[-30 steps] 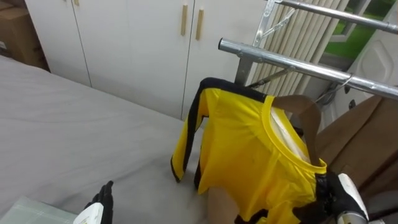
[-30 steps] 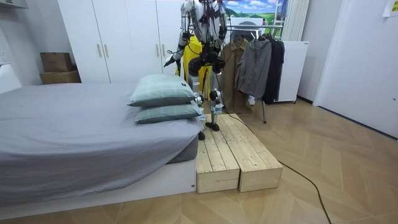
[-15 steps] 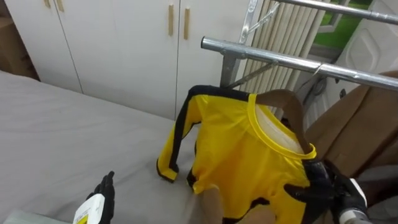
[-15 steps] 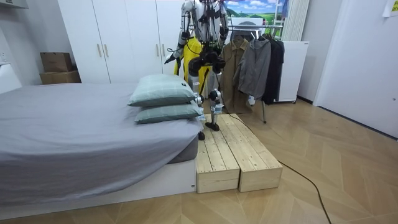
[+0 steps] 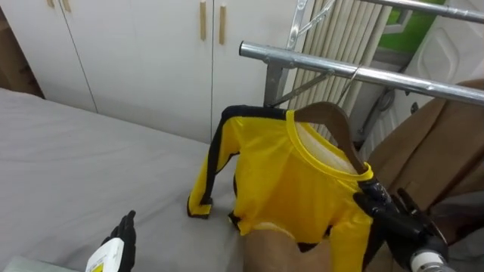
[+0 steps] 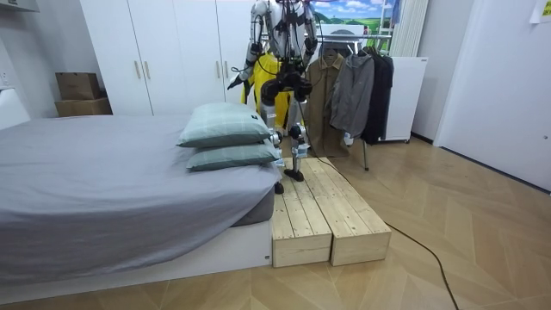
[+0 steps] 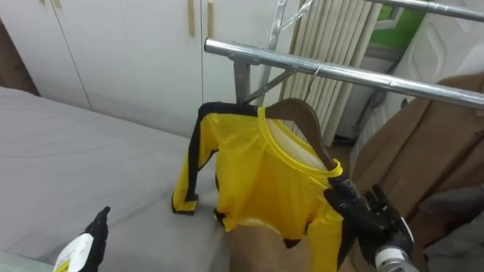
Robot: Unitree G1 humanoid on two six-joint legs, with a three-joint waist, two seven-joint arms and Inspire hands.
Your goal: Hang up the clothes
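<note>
The yellow shirt [image 5: 287, 181] is on its wooden hanger [image 5: 327, 119], just below the metal rail [image 5: 318, 64]. My right hand [image 5: 382, 208] is open at the shirt's right shoulder, at the low end of the hanger. From that hand the hanger runs up and to the left, so its long axis tilts, nearly along the rail rather than across it. The thin hook [image 5: 352, 78] reaches up to the rail; I cannot tell whether it is over the bar or only against it. I judge that the next move depends on this, and the right hand would have to make it.

My left hand [image 5: 112, 249] is low at the left, well apart from the shirt, with its fingers straight and holding nothing.

A brown coat [image 5: 423, 151] hangs just right of the shirt. Below lies the grey bed [image 5: 83, 166], with white wardrobe doors [image 5: 136, 53] behind. In the room view the robot stands on a wooden platform [image 6: 327, 215] between the bed and the clothes rack.
</note>
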